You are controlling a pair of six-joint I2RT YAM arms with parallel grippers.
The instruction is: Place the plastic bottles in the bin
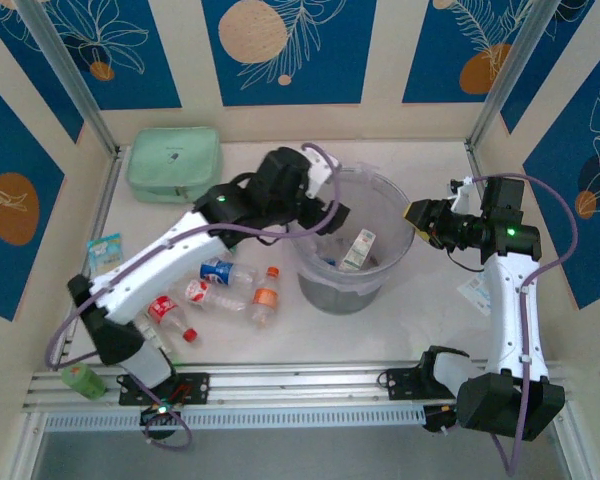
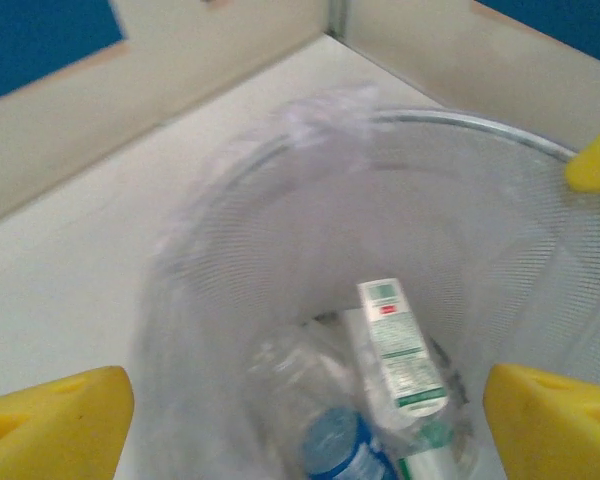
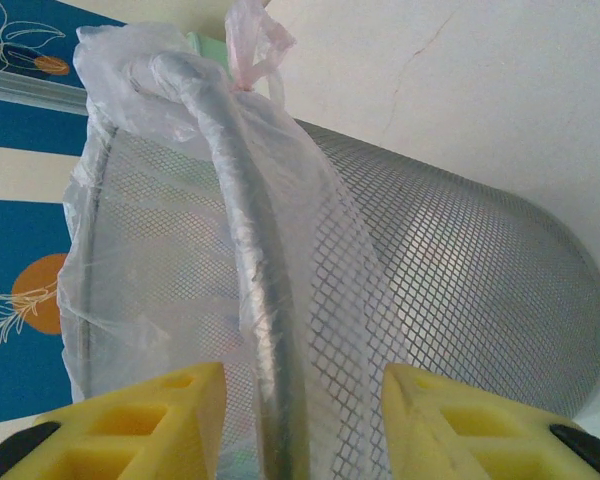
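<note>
Bright, even, diffuse light leaves only soft shadows on the bench [image 1: 420, 320]. The left wrist view is blurred, its yellow fingers [image 2: 55, 420] soft-edged; the right wrist view is sharper.

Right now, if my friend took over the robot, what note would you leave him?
Left gripper: open, nothing in it, above the bin.
Right gripper: open, fingers either side of the bin's rim.
Done: a green-and-white box and a blue-capped bottle lie in the bin.
Still to do: at least four bottles on the table, left of the bin: blue label, red label, orange label, red label.
</note>
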